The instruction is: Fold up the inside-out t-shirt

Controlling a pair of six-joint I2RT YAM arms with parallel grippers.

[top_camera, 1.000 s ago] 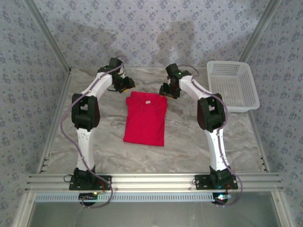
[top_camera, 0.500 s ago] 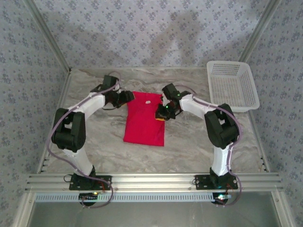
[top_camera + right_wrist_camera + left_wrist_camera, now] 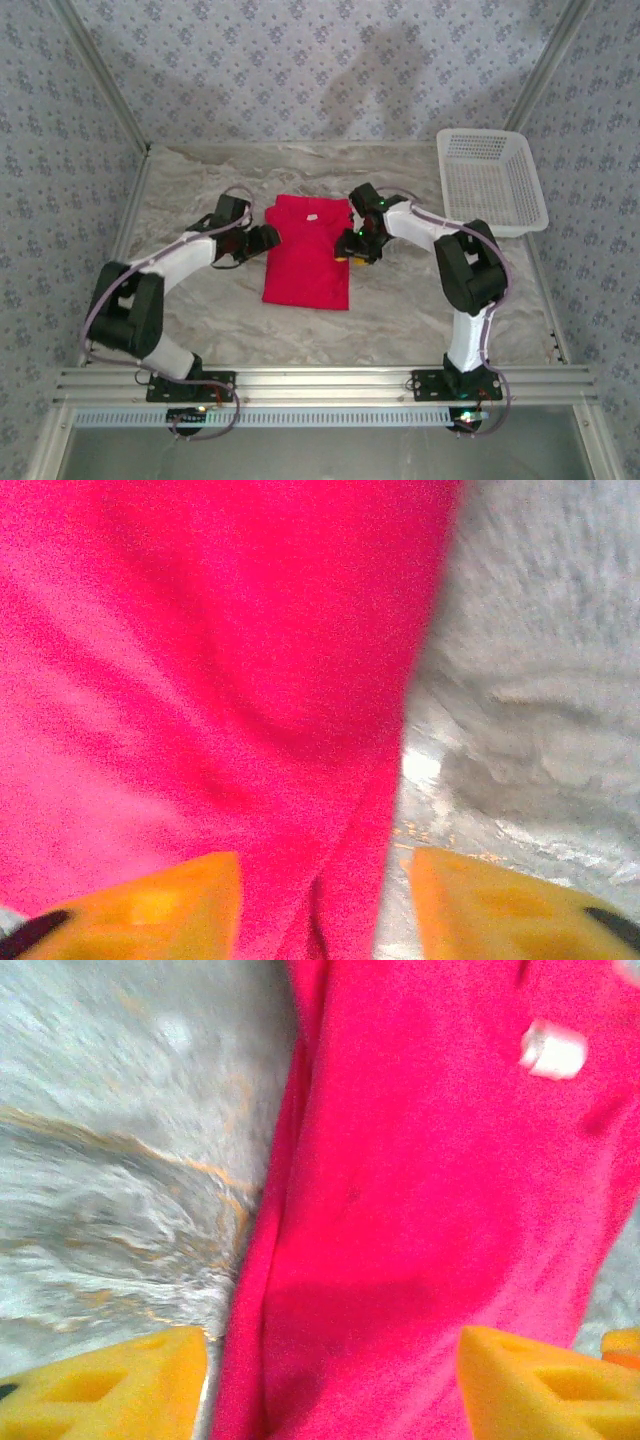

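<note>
The inside-out t-shirt (image 3: 307,252) is bright red and lies flat on the table as a tall folded rectangle, with a small white tag (image 3: 552,1050) near its far end. My left gripper (image 3: 268,238) is low at the shirt's left edge. It is open, and its yellow fingertips (image 3: 100,1390) stand on either side of that edge (image 3: 250,1290). At the shirt's right edge my right gripper (image 3: 350,246) is also open. Its yellow fingertips (image 3: 500,910) straddle the fabric border (image 3: 400,780). Neither gripper pinches the cloth.
A white plastic basket (image 3: 490,180) stands at the back right of the marbled table (image 3: 200,300). Patterned walls close in the back and sides. An aluminium rail (image 3: 320,380) runs along the near edge by the arm bases.
Both grippers have come down from the shirt's far end to its left and right edges, nearer the bases. The shirt lies much as before.
</note>
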